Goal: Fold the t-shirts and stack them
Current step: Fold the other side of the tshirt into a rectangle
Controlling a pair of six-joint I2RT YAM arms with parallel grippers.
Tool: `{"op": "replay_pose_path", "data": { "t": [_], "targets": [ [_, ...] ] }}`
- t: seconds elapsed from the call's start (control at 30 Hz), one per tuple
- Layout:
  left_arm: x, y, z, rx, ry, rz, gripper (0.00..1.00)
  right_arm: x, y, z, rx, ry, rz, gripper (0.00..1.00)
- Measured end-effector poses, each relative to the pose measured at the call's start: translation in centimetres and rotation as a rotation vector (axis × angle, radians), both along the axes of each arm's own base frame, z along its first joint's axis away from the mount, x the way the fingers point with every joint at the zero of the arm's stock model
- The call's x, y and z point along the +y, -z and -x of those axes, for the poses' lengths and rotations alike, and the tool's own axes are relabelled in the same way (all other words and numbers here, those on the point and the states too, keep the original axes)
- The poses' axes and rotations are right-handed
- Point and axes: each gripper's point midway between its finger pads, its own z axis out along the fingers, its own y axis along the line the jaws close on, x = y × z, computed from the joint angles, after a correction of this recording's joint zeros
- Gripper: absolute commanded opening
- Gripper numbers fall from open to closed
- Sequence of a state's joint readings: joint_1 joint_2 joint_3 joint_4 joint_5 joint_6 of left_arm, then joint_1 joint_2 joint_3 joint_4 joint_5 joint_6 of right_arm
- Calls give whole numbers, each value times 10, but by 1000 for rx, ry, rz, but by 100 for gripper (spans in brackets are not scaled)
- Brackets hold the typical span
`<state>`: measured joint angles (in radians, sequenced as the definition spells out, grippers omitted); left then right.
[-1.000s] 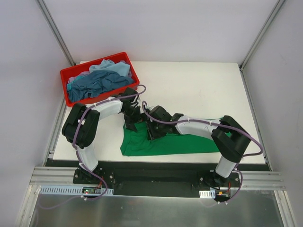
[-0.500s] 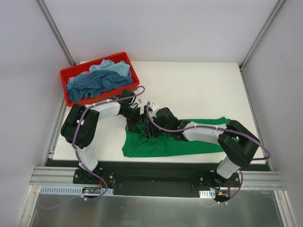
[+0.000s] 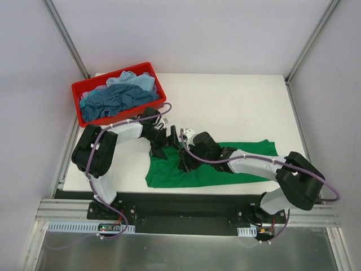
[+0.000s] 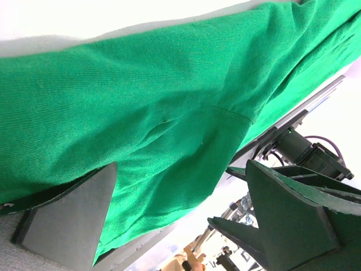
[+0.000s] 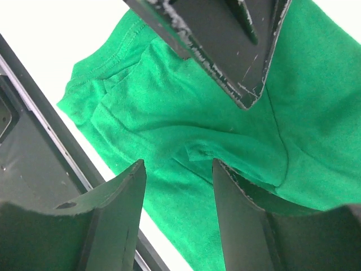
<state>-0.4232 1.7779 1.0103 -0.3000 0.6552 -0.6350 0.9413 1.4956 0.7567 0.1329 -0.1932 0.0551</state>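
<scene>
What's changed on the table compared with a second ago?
The right arm swung its elbow outward to the right and lower. The right gripper slid slightly toward the near edge over the green t-shirt, and its jaws widened to stand open with no fabric pinched. The left gripper stayed open at the shirt's left end. The shirt, the red bin and the blue t-shirts in it barely changed.

My right claw (image 5: 177,169) has spread its jaws wider over the green t-shirt (image 3: 169,175) and slid a little nearer the table's front edge. My right arm (image 3: 254,164) has swung outward (uncovering the shirt's right-hand end).
</scene>
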Motion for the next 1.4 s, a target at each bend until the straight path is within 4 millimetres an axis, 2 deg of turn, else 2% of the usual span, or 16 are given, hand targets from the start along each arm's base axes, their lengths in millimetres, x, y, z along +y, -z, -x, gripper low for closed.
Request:
{"op": "replay_pose_path", "data": {
  "t": [0.17,0.43,0.6,0.73,0.97,1.2,1.3,1.4],
  "targets": [
    [1,0,-1,3,-5,3,99,-6,-10,3,-52,-47,7,53],
    [2,-1,-1,8,-7,15,99,-22,10,12,-55,-91,113,51],
    [2,-1,-1,9,-7,17,99,-8,19,16,-74,-144,175,45],
    [2,-1,-1,9,-7,16,99,3,26,11,-95,-148,225,42],
    [2,-1,-1,10,-7,17,99,4,32,-4,-142,-115,310,41],
    [2,-1,-1,9,-8,15,99,3,40,-5,-157,-125,355,41],
    [2,-1,-1,9,-8,15,99,5,40,-1,-163,-138,360,29],
    [3,-1,-2,10,-13,15,99,4,41,0,-173,-141,373,24]
  ]
}}
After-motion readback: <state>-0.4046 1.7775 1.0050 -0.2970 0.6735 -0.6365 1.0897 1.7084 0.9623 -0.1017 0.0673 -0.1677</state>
